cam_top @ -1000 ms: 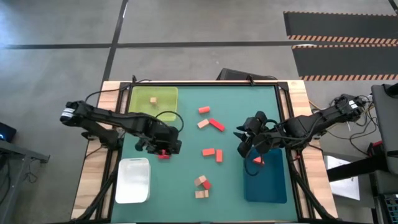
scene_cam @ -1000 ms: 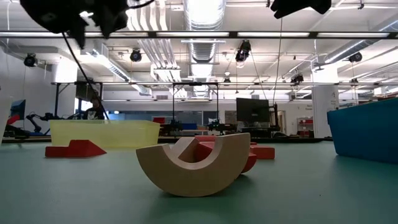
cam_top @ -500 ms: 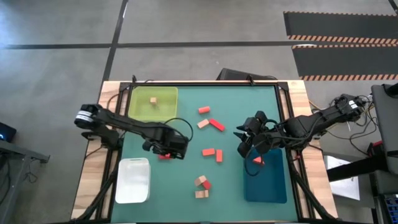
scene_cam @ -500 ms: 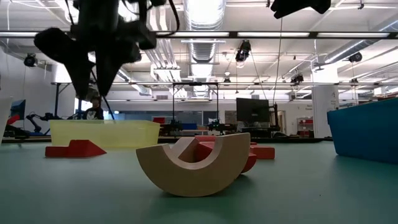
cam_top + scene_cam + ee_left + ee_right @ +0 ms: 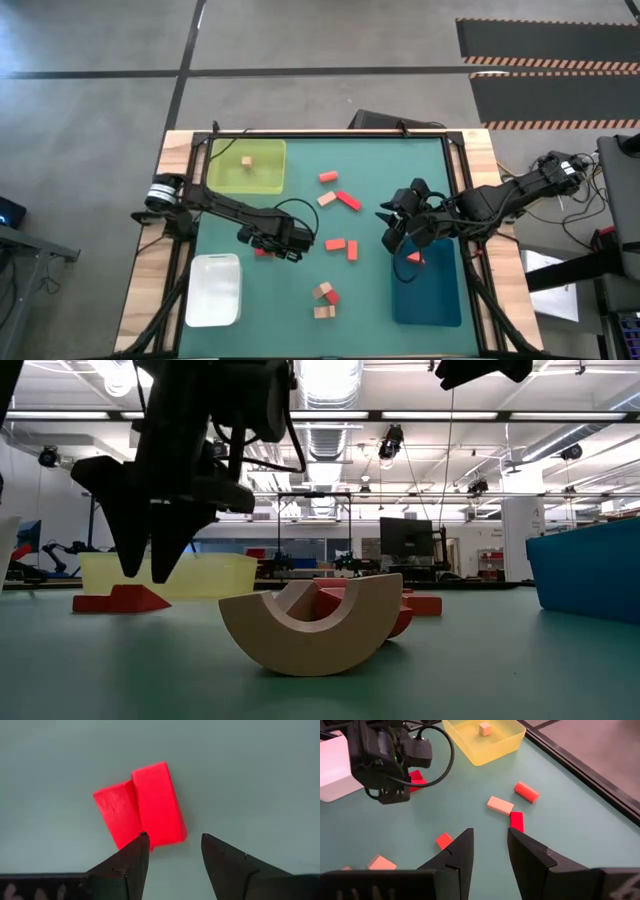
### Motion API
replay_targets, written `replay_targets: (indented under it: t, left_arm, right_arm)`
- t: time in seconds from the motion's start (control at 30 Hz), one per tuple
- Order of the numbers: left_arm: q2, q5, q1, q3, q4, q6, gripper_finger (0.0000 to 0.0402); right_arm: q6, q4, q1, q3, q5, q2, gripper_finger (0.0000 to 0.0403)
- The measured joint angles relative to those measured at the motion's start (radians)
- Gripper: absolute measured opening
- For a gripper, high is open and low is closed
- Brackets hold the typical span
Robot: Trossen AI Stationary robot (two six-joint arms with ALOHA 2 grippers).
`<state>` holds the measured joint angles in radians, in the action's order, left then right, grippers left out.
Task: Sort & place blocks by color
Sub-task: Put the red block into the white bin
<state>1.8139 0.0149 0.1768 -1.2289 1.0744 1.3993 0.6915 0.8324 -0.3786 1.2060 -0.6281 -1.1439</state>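
Note:
A deep red block (image 5: 142,810) lies flat on the green table (image 5: 300,310), and in the low view this red block (image 5: 120,600) sits in front of the yellow-green tray. My left gripper (image 5: 172,845) hangs open just above it, pointing straight down. One finger stands over the block's edge and the other over bare table. From above, the left gripper (image 5: 277,240) hides most of the block. My right gripper (image 5: 490,842) waits open and empty, high over the blue tray's far end (image 5: 420,250). Other blocks lie loose in the middle of the table.
A yellow-green tray (image 5: 225,175) at the far left holds a tan cube (image 5: 247,161). A white tray (image 5: 214,290) is at the near left. The blue tray holds a red piece (image 5: 413,258). Loose blocks include (image 5: 328,177), (image 5: 348,200), (image 5: 335,244), (image 5: 322,292). A tan arch (image 5: 312,622) stands nearest the low camera.
My left gripper has come down from high above the table to just over the red block. It has shifted a little toward the table's right and near edges and rolled somewhat about its own axis. Its fingers have stayed apart. The blocks have not moved.

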Motion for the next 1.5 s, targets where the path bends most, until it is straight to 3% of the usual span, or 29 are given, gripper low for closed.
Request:
replay_targets:
  t: [0.3,1.13,1.5]
  left_arm:
    - [0.007,-0.051,-0.001,0.024,-0.014,0.008,0.0164]
    - [0.005,-0.031,-0.005,0.075,-0.16,0.009,0.0164]
    - [-0.003,-0.003,-0.005,0.119,-0.226,0.004,0.0113]
  right_arm:
    - [0.005,0.0,0.0,0.0,0.0,0.0,0.0109]
    - [0.005,0.0,0.0,0.0,0.0,0.0,0.0109]
    - [0.005,0.001,0.0,0.0,0.0,0.0,0.0109]
